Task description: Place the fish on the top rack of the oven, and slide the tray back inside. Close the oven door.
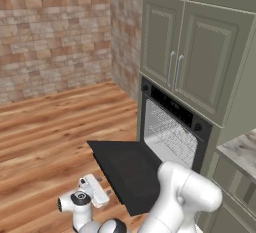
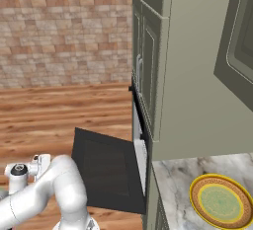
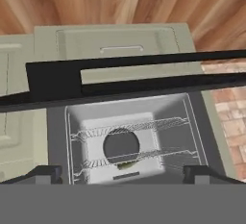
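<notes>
Spread wide and empty, the gripper [image 3: 120,172] faces the oven [image 3: 132,136]; the fish [image 3: 126,165] seems racked inside, yet its door [image 1: 127,169] hangs open

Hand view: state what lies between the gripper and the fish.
Nothing: in the hand view the stretch from the open gripper to the fish on the oven rack is bare.

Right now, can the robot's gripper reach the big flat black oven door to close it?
Probably yes. The big flat black oven door lies open with nothing on it, and the open gripper sits low, just beside its outer edge.
</notes>
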You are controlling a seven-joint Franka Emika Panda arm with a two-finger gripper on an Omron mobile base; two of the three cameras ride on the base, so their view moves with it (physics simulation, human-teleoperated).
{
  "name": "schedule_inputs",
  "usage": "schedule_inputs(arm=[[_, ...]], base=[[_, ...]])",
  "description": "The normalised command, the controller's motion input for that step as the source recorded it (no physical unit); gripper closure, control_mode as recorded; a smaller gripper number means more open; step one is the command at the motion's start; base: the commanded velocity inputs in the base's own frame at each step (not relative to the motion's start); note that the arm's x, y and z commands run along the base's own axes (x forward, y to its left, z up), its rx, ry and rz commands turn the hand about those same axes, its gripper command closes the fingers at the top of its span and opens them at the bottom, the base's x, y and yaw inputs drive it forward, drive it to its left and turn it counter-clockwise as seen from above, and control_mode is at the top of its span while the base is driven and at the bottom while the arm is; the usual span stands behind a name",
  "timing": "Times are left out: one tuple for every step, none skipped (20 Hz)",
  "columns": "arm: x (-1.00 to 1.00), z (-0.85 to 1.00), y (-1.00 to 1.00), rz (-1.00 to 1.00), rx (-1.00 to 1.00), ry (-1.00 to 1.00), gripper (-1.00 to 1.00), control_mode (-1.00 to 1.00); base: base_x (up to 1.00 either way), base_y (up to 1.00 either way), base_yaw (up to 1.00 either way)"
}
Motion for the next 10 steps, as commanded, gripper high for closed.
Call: schedule_inputs(arm=[[0.4, -0.54, 0.0, 0.0, 0.0, 0.0, -1.0, -1.0], [0.42, -0.55, 0.0, 0.0, 0.0, 0.01, -1.0, -1.0], [0.42, -0.56, 0.0, 0.0, 0.0, 0.01, -1.0, -1.0], [0.42, -0.58, 0.0, 0.0, 0.0, 0.01, -1.0, -1.0], [0.46, -0.62, 0.0, 0.0, 0.0, 0.01, -1.0, -1.0], [0.49, -0.64, 0.0, 0.0, 0.0, 0.01, -1.0, -1.0], [0.48, -0.67, 0.0, 0.0, 0.0, 0.01, -1.0, -1.0], [0.49, -0.69, 0.0, 0.0, 0.0, 0.01, -1.0, -1.0], [0.49, -0.68, 0.0, 0.0, 0.0, 0.01, -1.0, -1.0], [0.48, -0.68, 0.0, 0.0, 0.0, 0.01, -1.0, -1.0]], base=[[0.0, 0.0, 0.0], [0.0, 0.0, 0.0], [0.0, 0.0, 0.0], [0.0, 0.0, 0.0], [0.0, 0.0, 0.0], [0.0, 0.0, 0.0], [0.0, 0.0, 0.0], [0.0, 0.0, 0.0], [0.0, 0.0, 0.0], [0.0, 0.0, 0.0]])
